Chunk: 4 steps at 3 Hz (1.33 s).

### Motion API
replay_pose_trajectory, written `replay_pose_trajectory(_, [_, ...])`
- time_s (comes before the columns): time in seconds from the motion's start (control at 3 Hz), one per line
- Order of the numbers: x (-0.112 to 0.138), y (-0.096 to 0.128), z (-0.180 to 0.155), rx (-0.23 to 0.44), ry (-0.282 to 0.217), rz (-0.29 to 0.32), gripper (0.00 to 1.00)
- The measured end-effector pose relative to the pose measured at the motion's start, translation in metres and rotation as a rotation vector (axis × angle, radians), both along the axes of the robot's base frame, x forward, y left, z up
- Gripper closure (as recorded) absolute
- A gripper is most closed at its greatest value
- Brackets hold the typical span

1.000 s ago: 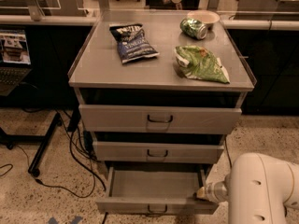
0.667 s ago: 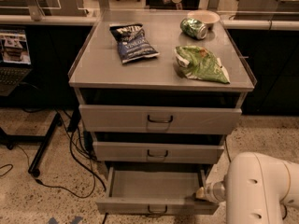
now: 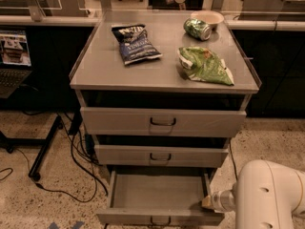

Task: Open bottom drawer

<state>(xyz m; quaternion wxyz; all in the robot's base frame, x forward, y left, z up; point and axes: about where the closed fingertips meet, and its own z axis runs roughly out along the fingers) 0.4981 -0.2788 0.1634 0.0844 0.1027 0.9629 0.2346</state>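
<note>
The bottom drawer (image 3: 157, 192) of the grey metal cabinet stands pulled out, its plain grey inside showing and its small dark loop handle (image 3: 160, 220) at the lower edge of the view. The mid-sized drawer (image 3: 161, 155) and the widest top drawer (image 3: 163, 122) above it are pushed in further. My gripper (image 3: 208, 202) is at the bottom drawer's right front corner, at the end of my white arm (image 3: 267, 194), which comes in from the lower right.
On the cabinet top (image 3: 100, 66) lie a dark blue chip bag (image 3: 135, 43), a green chip bag (image 3: 204, 65), a green can (image 3: 197, 28) on its side and a white bowl (image 3: 208, 18). Cables (image 3: 71, 161) and a stand's leg (image 3: 43, 149) are on the floor at left.
</note>
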Motion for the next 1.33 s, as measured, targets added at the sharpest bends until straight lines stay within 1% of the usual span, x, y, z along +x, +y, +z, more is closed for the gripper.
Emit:
replay_pose_trajectory(0.33, [0.004, -0.002, 0.011, 0.019, -0.026, -0.009, 1.0])
replay_pose_trajectory(0.67, [0.011, -0.003, 0.041, 0.048, -0.11, -0.004, 1.0])
replay_pose_trajectory(1.0, [0.017, -0.008, 0.064, 0.076, -0.175, -0.021, 1.0])
replay_pose_trajectory(1.33, [0.016, -0.008, 0.065, 0.079, -0.18, -0.024, 0.82])
